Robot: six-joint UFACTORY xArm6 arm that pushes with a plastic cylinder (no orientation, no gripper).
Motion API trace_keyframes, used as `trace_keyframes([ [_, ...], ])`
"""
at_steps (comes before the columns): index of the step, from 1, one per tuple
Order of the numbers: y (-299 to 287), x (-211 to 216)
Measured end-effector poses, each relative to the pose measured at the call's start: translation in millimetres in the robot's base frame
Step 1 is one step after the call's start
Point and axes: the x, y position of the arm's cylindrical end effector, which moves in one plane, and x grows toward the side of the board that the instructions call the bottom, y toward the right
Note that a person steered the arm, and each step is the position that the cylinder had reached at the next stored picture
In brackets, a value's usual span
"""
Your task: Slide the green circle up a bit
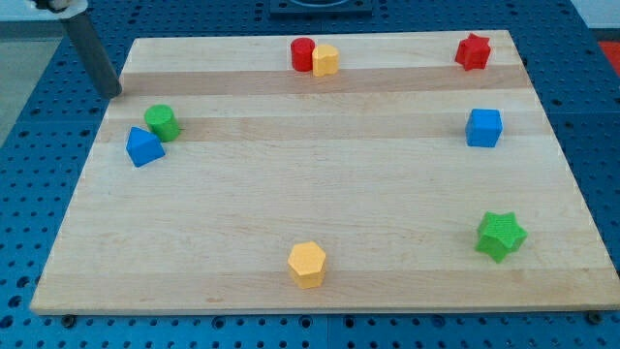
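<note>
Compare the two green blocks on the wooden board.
The green circle is a round cylinder; the green star has points. The green circle sits at the view's left, touching the blue block; the green star stands alone at the lower right. Both share one green colour.

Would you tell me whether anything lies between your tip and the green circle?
Nothing: in the camera view, only bare board separates my tip from the green circle. The blue block sits beside the circle, toward the view's bottom-left.

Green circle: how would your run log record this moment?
my tip: upper-left of green circle | apart | blue block: at circle's lower-left | push: not begun
</note>
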Motion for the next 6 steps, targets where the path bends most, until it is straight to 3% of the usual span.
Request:
trace_keyframes([
  [1, 3.3, 54.6],
  [4, 35.8, 160.3],
  [5, 80.2, 135.9],
  [6, 81.3, 135.6],
])
